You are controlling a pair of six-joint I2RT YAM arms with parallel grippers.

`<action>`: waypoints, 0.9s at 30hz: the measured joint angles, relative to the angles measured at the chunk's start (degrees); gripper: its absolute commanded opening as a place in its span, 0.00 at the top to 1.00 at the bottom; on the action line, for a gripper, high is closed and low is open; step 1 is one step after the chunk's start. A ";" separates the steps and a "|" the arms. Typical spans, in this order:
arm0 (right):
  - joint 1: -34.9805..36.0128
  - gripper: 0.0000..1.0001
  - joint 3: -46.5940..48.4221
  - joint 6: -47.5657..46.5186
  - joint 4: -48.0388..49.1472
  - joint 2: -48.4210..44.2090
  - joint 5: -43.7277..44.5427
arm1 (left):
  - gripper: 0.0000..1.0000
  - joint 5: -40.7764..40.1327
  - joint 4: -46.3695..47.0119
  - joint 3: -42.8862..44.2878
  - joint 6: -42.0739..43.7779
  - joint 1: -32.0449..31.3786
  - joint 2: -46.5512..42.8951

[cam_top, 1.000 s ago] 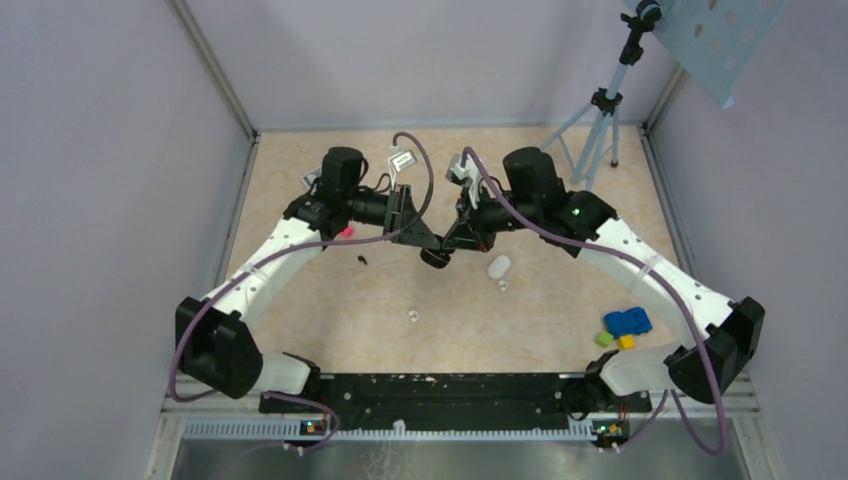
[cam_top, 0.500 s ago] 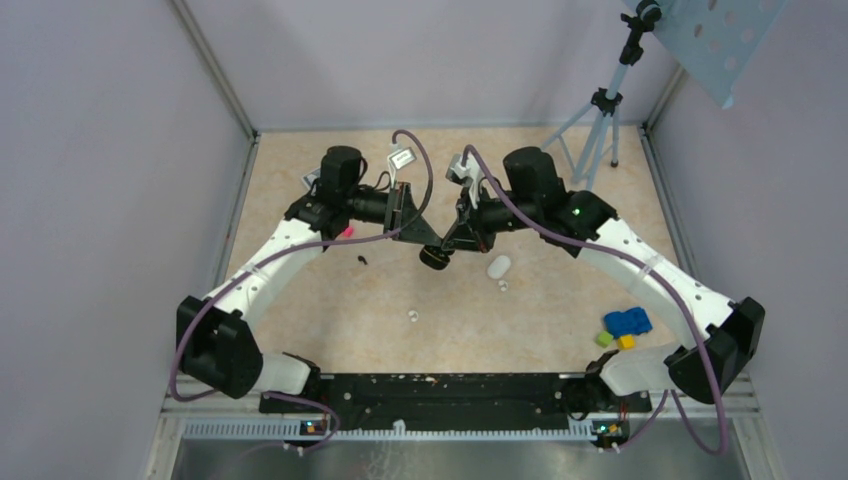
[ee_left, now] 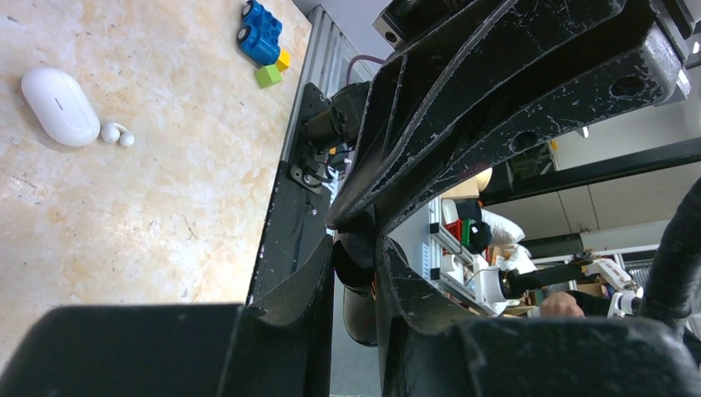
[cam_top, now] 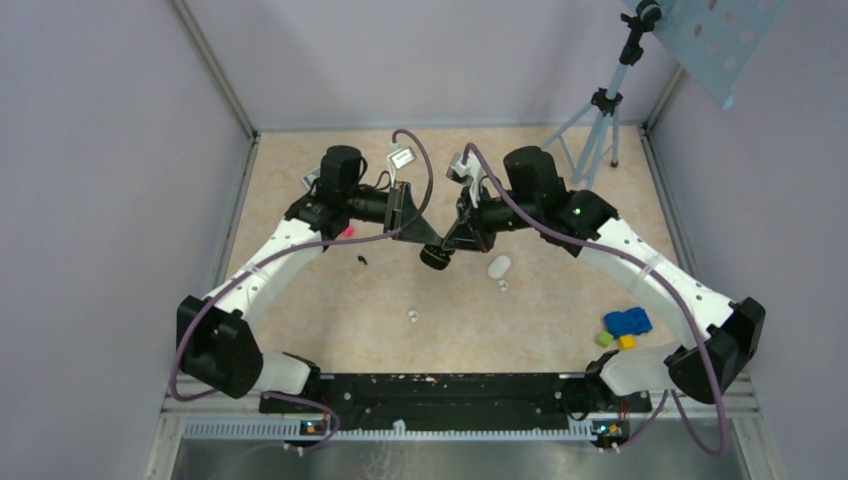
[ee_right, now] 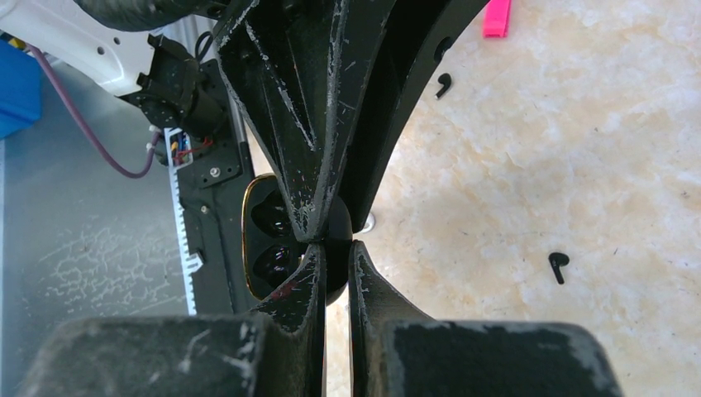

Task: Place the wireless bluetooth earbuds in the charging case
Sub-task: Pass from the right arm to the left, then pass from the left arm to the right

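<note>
Beige marbled tabletop [cam_top: 340,310] enclosed by pale lilac walls [cam_top: 100,200] on three sides; grey tripod [cam_top: 603,100] at the far right corner, perforated panel [cam_top: 725,45] above it.

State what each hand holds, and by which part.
Left hand and right hand both pinch the same open black case, each clamped on its edge, meeting from opposite sides.

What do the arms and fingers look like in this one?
The left arm and right arm have white links, black joints and black wrists. A purple cable loops along each. The fingers are black, wedge-shaped, scuffed with pale scratches. A green light shows on the right arm.
</note>
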 measured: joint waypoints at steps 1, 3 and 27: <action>0.00 0.90 0.09 0.09 -0.13 0.00 0.17 | 1.00 0.00 0.00 0.00 0.00 0.00 0.00; 0.02 0.73 0.35 0.37 -0.57 0.00 0.66 | 1.00 -0.07 0.17 0.00 0.00 0.00 0.00; -1.57 0.41 0.50 20.11 1.18 -7.48 25.24 | 1.00 -6.64 -0.92 0.00 2.47 1.97 -0.15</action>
